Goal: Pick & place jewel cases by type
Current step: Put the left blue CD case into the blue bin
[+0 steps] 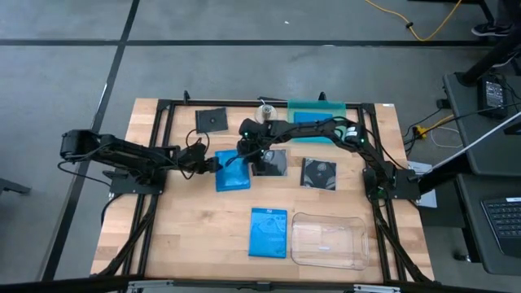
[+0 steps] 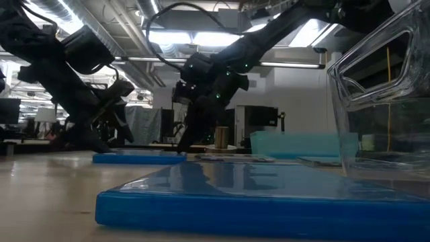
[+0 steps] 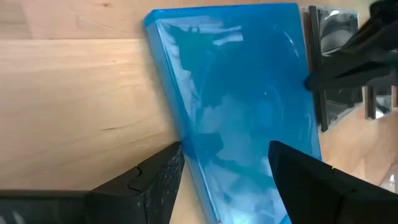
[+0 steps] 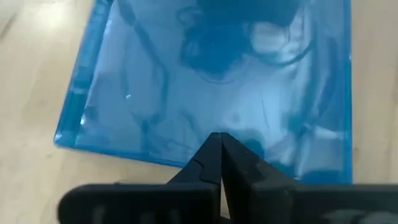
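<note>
Although the teal tray [image 1: 317,108] holds one blue case, sorting looks barely begun: the left pincer [image 3: 225,180] straddles, released, a blue jewel case [image 1: 232,171] beside it, the clenched right pincer [image 4: 220,163] just above its edge.

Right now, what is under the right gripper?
The right gripper, shut, sits over the middle blue case at its edge. Its arm hides part of the dark case beside it.

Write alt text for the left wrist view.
A bright blue jewel case lies flat on the wooden table, its near end between the open left gripper's dark fingers. At the case's far edge, the right gripper reaches in over a dark disc case.
</note>
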`<state>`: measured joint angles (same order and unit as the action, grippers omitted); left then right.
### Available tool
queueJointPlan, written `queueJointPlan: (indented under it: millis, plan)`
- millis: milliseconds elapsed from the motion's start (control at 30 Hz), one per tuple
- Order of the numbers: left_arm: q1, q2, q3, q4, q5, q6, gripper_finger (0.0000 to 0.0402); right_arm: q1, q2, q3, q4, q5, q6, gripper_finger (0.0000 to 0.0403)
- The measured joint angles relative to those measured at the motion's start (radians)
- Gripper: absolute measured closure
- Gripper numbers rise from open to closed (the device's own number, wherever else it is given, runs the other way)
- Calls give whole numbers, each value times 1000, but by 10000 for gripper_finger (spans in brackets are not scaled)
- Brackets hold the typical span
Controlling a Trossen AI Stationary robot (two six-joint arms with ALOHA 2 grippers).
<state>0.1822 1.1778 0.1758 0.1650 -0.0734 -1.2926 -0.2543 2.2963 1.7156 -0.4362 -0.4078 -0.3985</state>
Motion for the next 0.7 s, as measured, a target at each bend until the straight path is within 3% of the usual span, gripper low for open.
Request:
queueJointPlan:
  millis: [133, 233, 467, 700]
  plan:
    - [3, 0, 0, 0, 1, -4, 165, -2, -58, 22, 43, 4, 5, 396]
    - [16, 0, 0, -1, 9, -18, 165, -16, -58, 35, -36, 21, 3, 397]
    - [35, 0, 0, -1, 28, -6, 171, -17, -56, 7, -145, 66, -47, 397]
    - [35, 0, 0, -1, 27, -4, 178, -20, -54, -55, -127, 68, -51, 399]
